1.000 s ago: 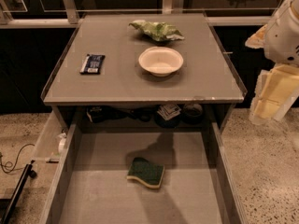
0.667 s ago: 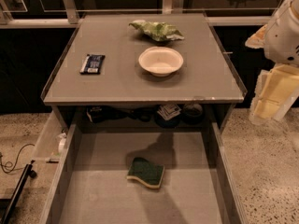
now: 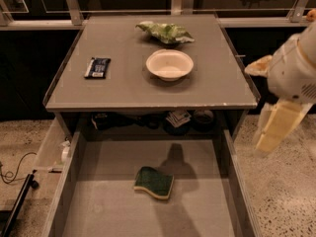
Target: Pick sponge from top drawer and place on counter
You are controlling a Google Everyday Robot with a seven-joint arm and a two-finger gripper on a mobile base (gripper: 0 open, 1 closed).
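The counter (image 3: 123,90) fills the upper middle of the view, a grey square top with a thin raised rim. Below it the top drawer (image 3: 98,201) stands pulled out toward the camera, wide and shallow, with a flat grey bottom and low straight walls. Pale speckled floor (image 3: 286,191) shows on both sides of the drawer.

The robot's white arm (image 3: 296,68) comes in from the right edge, and the gripper (image 3: 274,130) hangs from it as a cream-coloured piece. It is outside the drawer's right wall, above the floor and above counter height. It is well apart from everything on the counter and in the drawer and carries nothing. It is fully open.

A cream bowl (image 3: 169,64) sits upright on the counter, a little right of centre. A crumpled green bag (image 3: 165,31) lies just behind it, near the far edge.

The sponge (image 3: 154,182) lies flat on the drawer bottom near its middle, green side up with a yellow edge showing, clear of all the walls.

A dark blue snack wrapper (image 3: 97,67) lies on the left part of the counter, well apart from the bowl.
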